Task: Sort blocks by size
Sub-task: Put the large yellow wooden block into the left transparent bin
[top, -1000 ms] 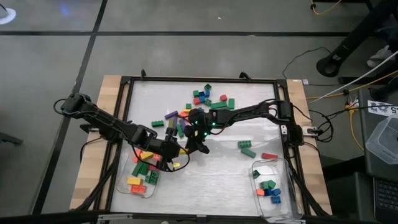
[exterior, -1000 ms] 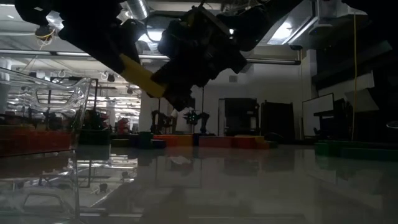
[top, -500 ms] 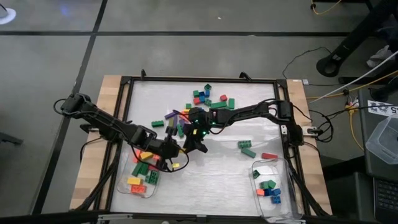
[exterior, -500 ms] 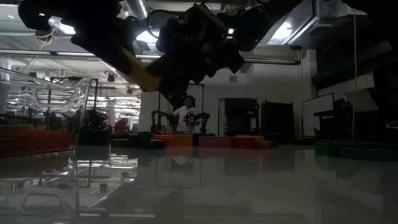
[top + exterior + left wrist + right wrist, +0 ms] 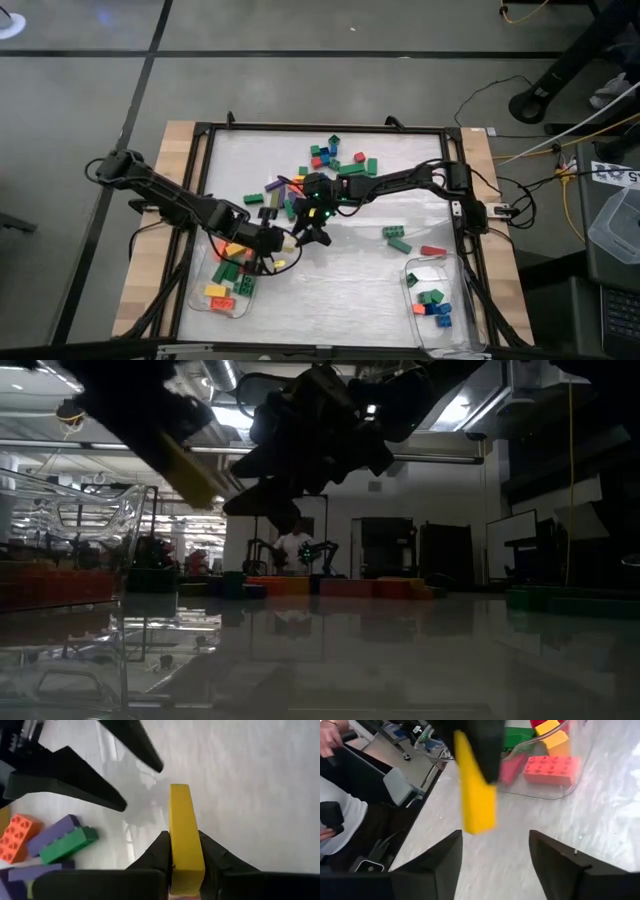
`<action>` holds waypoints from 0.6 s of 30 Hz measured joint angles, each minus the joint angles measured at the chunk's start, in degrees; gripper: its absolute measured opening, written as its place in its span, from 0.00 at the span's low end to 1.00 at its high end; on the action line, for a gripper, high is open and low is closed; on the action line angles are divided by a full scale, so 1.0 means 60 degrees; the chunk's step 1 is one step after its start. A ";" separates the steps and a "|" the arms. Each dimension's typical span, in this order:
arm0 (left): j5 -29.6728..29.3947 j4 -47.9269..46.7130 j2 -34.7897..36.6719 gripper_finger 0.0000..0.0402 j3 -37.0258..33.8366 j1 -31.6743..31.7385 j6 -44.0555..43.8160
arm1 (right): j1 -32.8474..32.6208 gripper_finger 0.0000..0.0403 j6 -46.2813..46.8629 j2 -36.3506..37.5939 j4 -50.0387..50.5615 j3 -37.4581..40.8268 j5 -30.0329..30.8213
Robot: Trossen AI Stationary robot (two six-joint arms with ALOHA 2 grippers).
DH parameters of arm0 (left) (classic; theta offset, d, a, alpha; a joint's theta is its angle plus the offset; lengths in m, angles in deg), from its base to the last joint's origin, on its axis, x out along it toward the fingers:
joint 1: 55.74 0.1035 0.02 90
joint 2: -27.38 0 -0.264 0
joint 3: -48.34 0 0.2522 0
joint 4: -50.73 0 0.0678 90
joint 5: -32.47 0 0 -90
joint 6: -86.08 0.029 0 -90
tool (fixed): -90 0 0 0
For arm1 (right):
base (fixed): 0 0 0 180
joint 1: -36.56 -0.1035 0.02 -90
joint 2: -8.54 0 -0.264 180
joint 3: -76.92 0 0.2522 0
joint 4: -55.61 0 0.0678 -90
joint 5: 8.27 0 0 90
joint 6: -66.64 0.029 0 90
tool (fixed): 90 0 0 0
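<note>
A long yellow block (image 5: 185,815) hangs above the table's middle left with my left gripper (image 5: 184,840) shut on it. The block also shows in the right wrist view (image 5: 477,795) and the high view (image 5: 288,240). My right gripper (image 5: 495,837) stands open just beyond the block's free end, touching nothing. Its two dark fingers (image 5: 65,775) show spread in the left wrist view. Loose blocks (image 5: 330,160) lie in a heap on the table's far middle. My left gripper pinches the yellow block's two long sides (image 5: 186,855) between its two fingers, at the end nearest the wrist. The fingers slant down from the table's left and lie along the block. The block sticks out past the fingertips, tilted and lifted clear of the table.
A clear tub (image 5: 225,290) with red, yellow and green blocks stands at the near left. Another tub (image 5: 440,300) is at the near right. Two green blocks (image 5: 397,238) and a red one (image 5: 433,250) lie right of centre. A person's sleeve (image 5: 340,820) shows beyond the table.
The yellow block has passed from my right gripper to my left. The left gripper has taken hold of it and drawn it a little toward the left tub, tipping it. The right gripper has let go and stayed where it was.
</note>
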 joint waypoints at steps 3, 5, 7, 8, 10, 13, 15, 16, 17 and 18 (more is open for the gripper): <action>0.0051 -0.0657 0.0351 0.10 0.0336 -0.0245 -0.0358 | 0.0205 0.60 0.0004 0.0004 0.0076 0.0000 -0.0027; 0.0206 -0.1303 0.0638 0.10 0.0594 -0.0433 -0.0669 | 0.0368 0.61 0.0015 0.0004 0.0262 0.0000 -0.0021; 0.0345 -0.2207 0.0996 0.10 0.0774 -0.0659 -0.1275 | 0.0565 0.61 0.0015 0.0004 0.0605 0.0000 0.0012; 0.0519 -0.2578 0.1184 0.10 0.0829 -0.0753 -0.1681 | 0.0660 0.61 0.0015 0.0004 0.0791 0.0000 0.0012; 0.0897 -0.3405 0.1566 0.10 0.0843 -0.0992 -0.2605 | 0.0867 0.61 0.0015 0.0004 0.1215 0.0000 0.0015; 0.1265 -0.4561 0.1917 0.15 0.0810 -0.1370 -0.4343 | 0.1164 0.61 0.0011 0.0004 0.1822 0.0000 0.0021; 0.1204 -0.5066 0.1984 0.21 0.0807 -0.1594 -0.5676 | 0.1332 0.61 -0.0016 0.0004 0.2156 0.0000 0.0090; 0.1137 -0.5220 0.1984 0.23 0.0807 -0.1714 -0.6303 | 0.1399 0.61 -0.0041 0.0004 0.2319 0.0000 0.0200; 0.1117 -0.5311 0.1976 0.26 0.0797 -0.1793 -0.6721 | 0.1457 0.61 -0.0091 0.0004 0.2487 0.0000 0.0354; 0.1106 -0.5346 0.1936 0.29 0.0787 -0.1833 -0.6948 | 0.1512 0.61 -0.0217 0.0004 0.2629 0.0000 0.0537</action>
